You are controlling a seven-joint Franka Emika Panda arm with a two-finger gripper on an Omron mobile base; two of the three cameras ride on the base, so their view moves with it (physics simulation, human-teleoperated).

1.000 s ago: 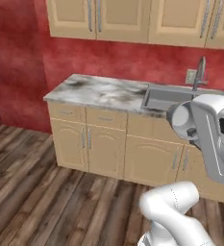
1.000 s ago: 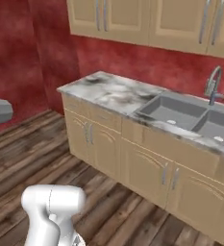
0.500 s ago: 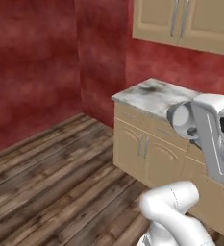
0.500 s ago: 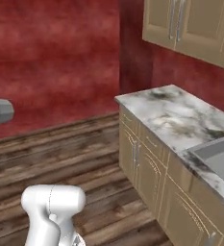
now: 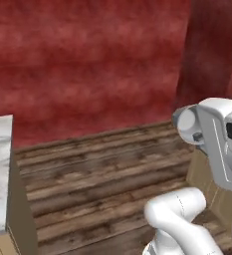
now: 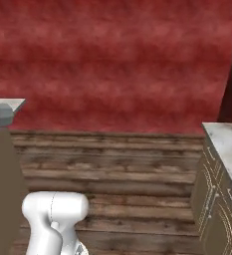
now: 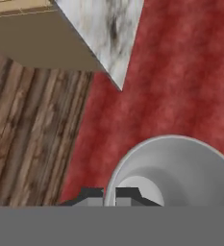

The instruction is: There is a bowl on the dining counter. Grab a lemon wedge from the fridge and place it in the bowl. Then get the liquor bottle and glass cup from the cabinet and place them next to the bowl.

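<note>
The claw (image 7: 109, 196) is closed on the rim of the glass cup (image 7: 178, 170), which hangs over the wooden floor (image 7: 31, 134) near a marbled tabletop (image 7: 106, 29) corner by the red wall (image 7: 180, 72).

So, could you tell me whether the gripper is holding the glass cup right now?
Yes: in the hand view the gripper is shut on the rim of the glass cup, one fingertip inside the wall and one outside.

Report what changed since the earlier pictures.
The base turned left: the sink and wall cabinets slid out rightward, leaving the counter end at the right, red wall and wood floor ahead. The end effector stayed shut on the glass cup, arm pose unchanged.
</note>
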